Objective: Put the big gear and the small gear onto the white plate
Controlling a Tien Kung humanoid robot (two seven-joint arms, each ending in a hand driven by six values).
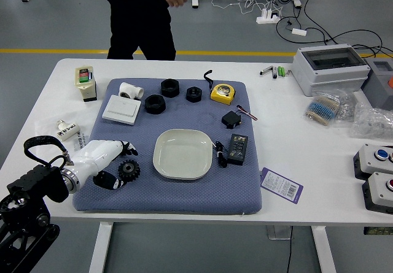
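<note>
Left hand (98, 161) is hanging out around the plate's 9 o'clock, thumb and fingers apart, so it looks released. Big gear (129, 170) sits off the white plate (182, 155), between its 8 and 9. Can't make out the small gear by those black fingertips (130, 149).

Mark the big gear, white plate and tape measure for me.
Big gear (129, 170): head view, middle of its face.
White plate (182, 154): head view, bare inner surface.
Tape measure (222, 93): head view, top of its case.

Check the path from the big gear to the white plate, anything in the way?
Nothing visible: only bare blue mat lies between the big gear and the white plate. The left hand reaches in from the gear's other side.
</note>
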